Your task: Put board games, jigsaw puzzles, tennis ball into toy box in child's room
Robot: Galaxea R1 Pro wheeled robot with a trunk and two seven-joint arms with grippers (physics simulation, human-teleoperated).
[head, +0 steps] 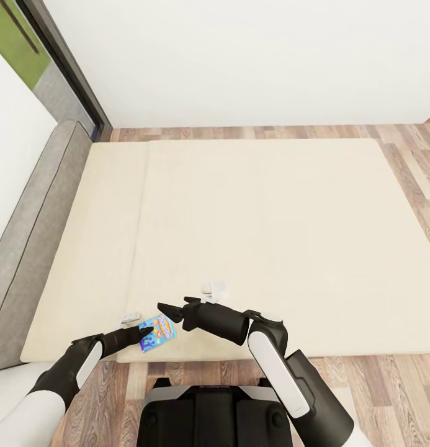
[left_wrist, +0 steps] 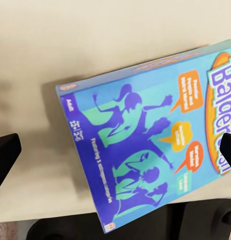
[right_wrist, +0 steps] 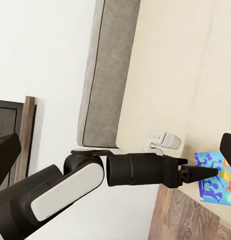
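Note:
A blue board game (head: 159, 331) printed with purple figures lies flat on the cream bed (head: 258, 236), at its near edge. In the left wrist view the game box (left_wrist: 145, 145) spans most of the space between the two spread fingertips (left_wrist: 5, 155). My left gripper (head: 142, 336) is open, low over the box's left end. Just above and to the right of the box, my right gripper (head: 168, 310) is open and holds nothing. The right wrist view looks across at the left arm (right_wrist: 85, 182) and the box (right_wrist: 214, 183).
Two small white objects (head: 215, 287) (head: 129, 319) lie on the mattress near the grippers. The grey padded bed edge (head: 38, 236) runs along the left by the white wall. Wood-plank floor (head: 401, 385) surrounds the bed; my base (head: 211, 413) stands at its near edge.

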